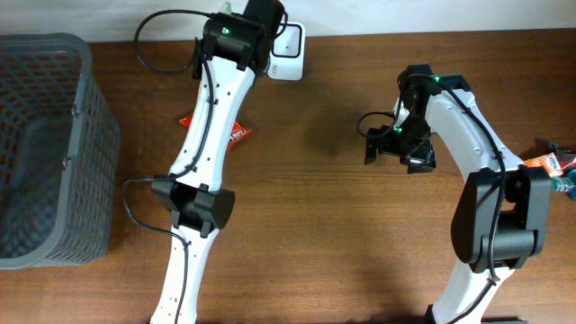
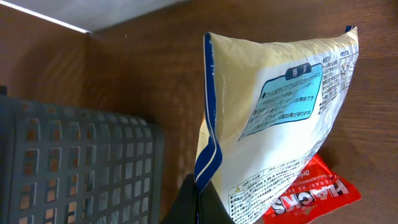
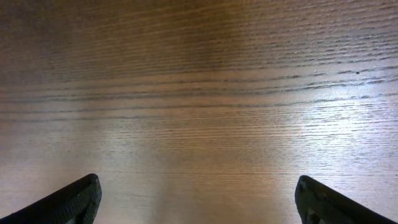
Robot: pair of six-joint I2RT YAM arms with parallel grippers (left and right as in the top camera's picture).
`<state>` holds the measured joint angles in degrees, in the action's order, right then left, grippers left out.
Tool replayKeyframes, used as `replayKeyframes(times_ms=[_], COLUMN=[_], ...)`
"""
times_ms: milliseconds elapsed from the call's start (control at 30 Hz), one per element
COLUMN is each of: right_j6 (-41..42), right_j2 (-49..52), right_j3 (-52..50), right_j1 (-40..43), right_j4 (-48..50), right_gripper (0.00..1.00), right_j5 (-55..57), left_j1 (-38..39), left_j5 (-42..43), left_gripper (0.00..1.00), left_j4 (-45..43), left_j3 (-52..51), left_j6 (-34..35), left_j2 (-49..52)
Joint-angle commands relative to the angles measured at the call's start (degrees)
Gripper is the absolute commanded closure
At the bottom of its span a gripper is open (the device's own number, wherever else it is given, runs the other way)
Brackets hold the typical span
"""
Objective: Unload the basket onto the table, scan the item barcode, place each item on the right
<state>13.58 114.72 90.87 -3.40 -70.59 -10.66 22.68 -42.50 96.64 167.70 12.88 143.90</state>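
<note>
The widest open stretch of the wooden table (image 1: 342, 225) lies in the middle, between the 2 arms, and runs to the near edge. On the left edge stands 1 grey plastic basket (image 1: 45, 153) with lattice walls. At the far edge sits 1 white rounded-corner box (image 1: 288, 52), and some bright wrappers, too small to count, lie at the right edge.

The left gripper (image 2: 199, 194) is pressed together on the bottom seam of 1 pale yellow packet (image 2: 273, 106), which is the item. It is a glossy pillow-shaped bag with a blue edge stripe and a light-blue printed panel. It is held off the table near the far edge, close to the white box. 1 red crinkly snack packet (image 2: 311, 199) lies flat on the wood under the left arm.

The right gripper (image 3: 199, 205) is spread wide over bare, grained wood, holding nothing.
</note>
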Motion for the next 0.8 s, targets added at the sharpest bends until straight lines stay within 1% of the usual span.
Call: replayKeyframes(times_ms=[0, 200, 267, 433, 533, 600, 767], right_j6=[0.4, 0.2, 0.2, 0.2, 0.1, -1.6, -2.5], right_j2=[0.0, -0.5, -1.5, -7.5, -11.4, -14.4, -18.6], right_j3=[-0.7, -0.2, 0.8, 4.4, 6.2, 7.7, 8.9], right_j1=[0.3, 0.6, 1.2, 3.6, 5.6, 7.6, 11.1], right_j4=[-0.3, -3.3, -5.1, -9.9, -12.4, -13.9, -15.2], right_gripper=[0.01, 0.01, 0.02, 0.01, 0.01, 0.01, 0.01], right_j5=[-0.7, 0.7, 0.8, 0.8, 0.8, 0.8, 0.8], left_j1=[1.6, 6.0, 7.5, 10.6, 12.9, 14.9, 19.3], left_j5=[-3.6, -2.0, 1.3, 17.8, 26.0, 32.7, 45.5], left_gripper=[1.0, 1.0, 1.0, 1.0, 1.0, 1.0, 1.0], left_j4=[0.1, -0.1, -0.9, -2.6, -3.2, -3.4, -3.4], left_j3=[0.9, -2.3, -5.3, -10.9, -11.2, -11.2, -11.2], left_j6=[-1.2, -0.5, -0.3, -0.3, -0.3, -0.3, -0.3], left_j2=[-1.3, -1.3, -1.3, -1.3, -1.3, -1.3, -1.3])
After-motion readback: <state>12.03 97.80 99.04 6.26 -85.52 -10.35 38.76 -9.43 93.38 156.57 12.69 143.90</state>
